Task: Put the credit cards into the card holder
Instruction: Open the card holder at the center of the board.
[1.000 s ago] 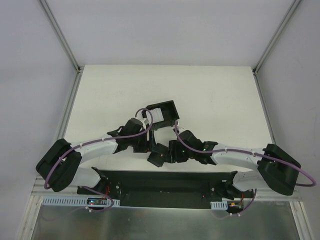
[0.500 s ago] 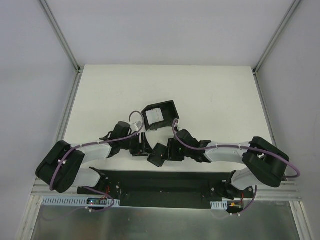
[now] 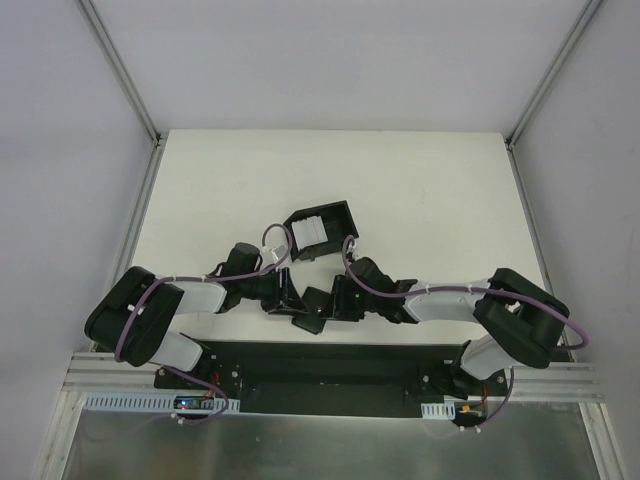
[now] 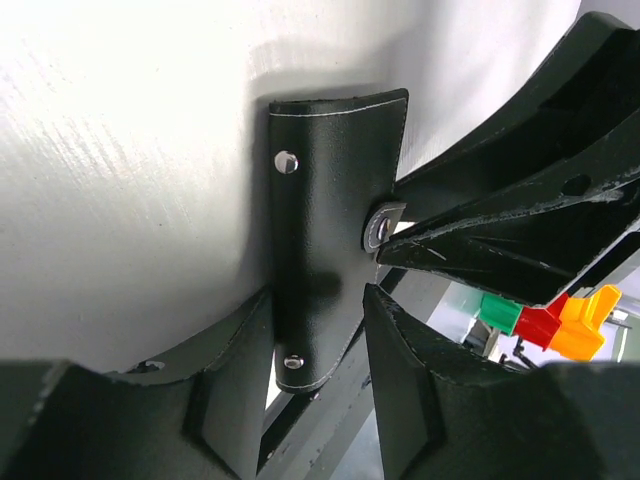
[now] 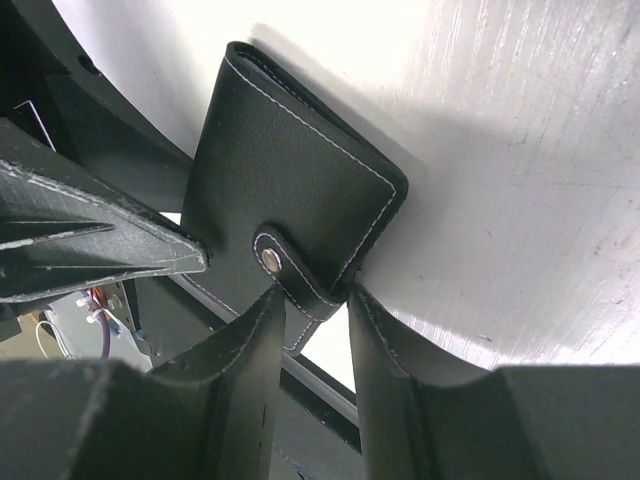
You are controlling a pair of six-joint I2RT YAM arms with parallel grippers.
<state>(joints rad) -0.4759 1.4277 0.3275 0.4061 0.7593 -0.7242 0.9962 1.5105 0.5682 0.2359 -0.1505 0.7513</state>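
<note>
Two grips — left pincer point(image 4: 315, 300), right pincer point(image 5: 312, 295) — pinch the snapped-shut card holder point(image 5: 290, 170).

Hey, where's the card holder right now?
In the top view the card holder sits centre, near the table's front edge, held between the left gripper and right gripper, just in front of the black box.

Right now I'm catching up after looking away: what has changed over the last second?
The left gripper closed further and seems to clamp one side of the card holder. The right arm folded in closer, and the right gripper seems to pinch the snap tab. The card holder barely shifted; the box and the credit cards in it stayed put.
</note>
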